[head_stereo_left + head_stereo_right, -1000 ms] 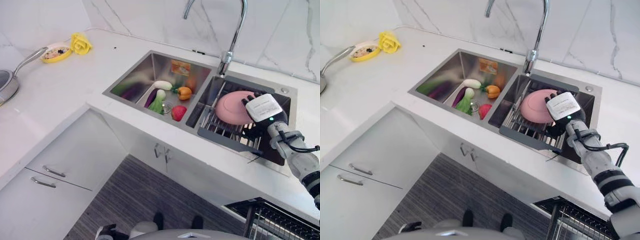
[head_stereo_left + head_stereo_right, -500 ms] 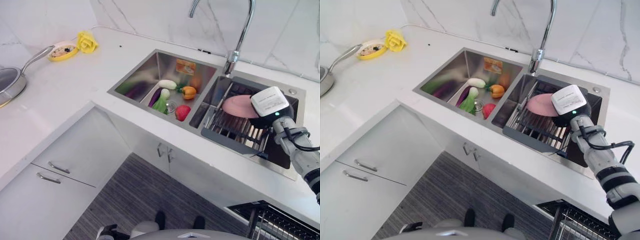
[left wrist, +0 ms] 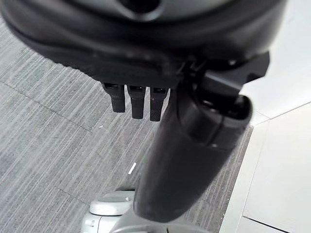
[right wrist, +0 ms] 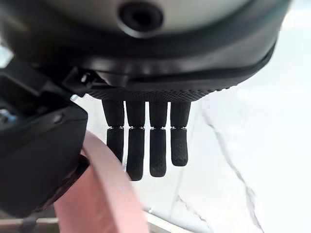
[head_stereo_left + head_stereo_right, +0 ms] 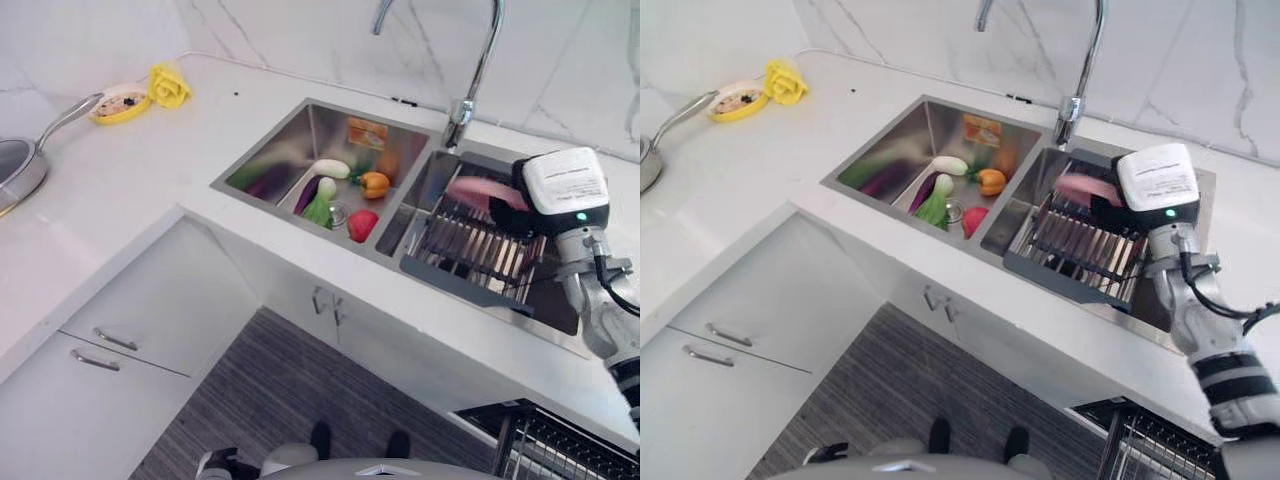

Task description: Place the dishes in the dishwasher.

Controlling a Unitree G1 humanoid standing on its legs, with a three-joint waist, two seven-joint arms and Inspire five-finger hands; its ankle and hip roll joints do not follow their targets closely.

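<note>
A pink plate [image 5: 487, 192] is pinched between thumb and fingers of the right hand [image 4: 141, 141], above the sink rack [image 5: 478, 250]. The left hand [image 3: 146, 97] is seen with fingers relaxed, holding nothing.

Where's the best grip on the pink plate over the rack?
By its rim, as the right hand has it: thumb on one face, fingers on the other. The pink plate is thin and flat, lifted above the dish rack, so an edge pinch likely suits best.

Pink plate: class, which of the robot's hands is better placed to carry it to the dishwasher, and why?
Right. The right hand already pinches the pink plate above the sink rack, while the left hand hangs over the floor.
</note>
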